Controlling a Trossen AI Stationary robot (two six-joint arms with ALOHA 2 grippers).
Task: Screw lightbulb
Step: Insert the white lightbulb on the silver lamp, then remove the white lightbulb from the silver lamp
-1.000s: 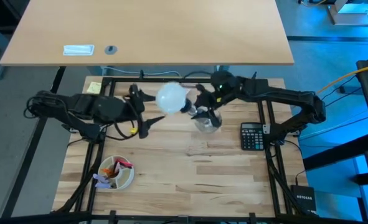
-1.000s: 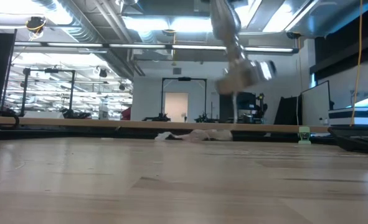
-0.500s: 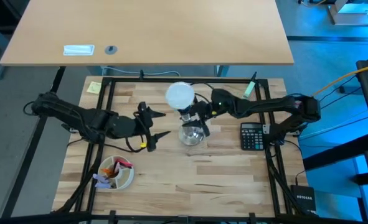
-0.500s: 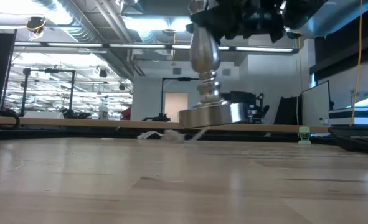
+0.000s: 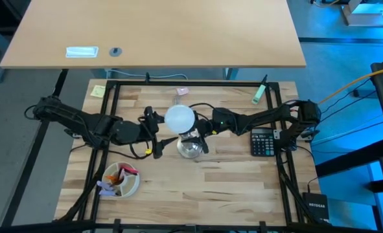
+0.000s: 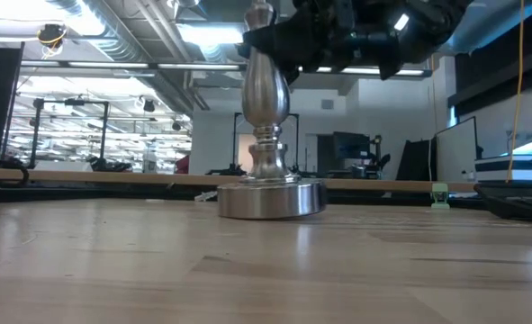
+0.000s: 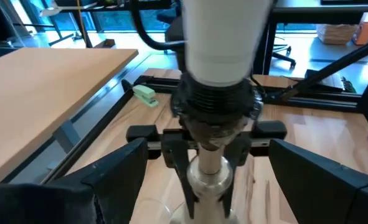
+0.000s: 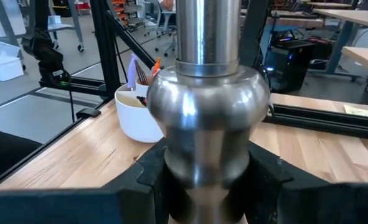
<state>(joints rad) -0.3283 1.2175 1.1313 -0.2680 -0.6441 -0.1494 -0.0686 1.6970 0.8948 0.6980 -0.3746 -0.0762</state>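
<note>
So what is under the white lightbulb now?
Under the lightbulb is the silver stand, resting on the table, with the right hand around its stem. The socket joint is hidden from above.

I count one lightbulb point(image 5: 179, 118), seated atop one silver stand point(image 6: 270, 135) at the middle of my wooden table point(image 5: 204, 188). Taking that stand as the landmark: one calculator point(image 5: 262, 141) lies to its right, one white bowl point(image 5: 121, 180) of small items sits toward the near-left corner, one yellow note point(image 5: 97, 91) is at the far-left corner, and one green stapler point(image 5: 259, 94) lies far-right. I have two arms, one on each side.
</note>
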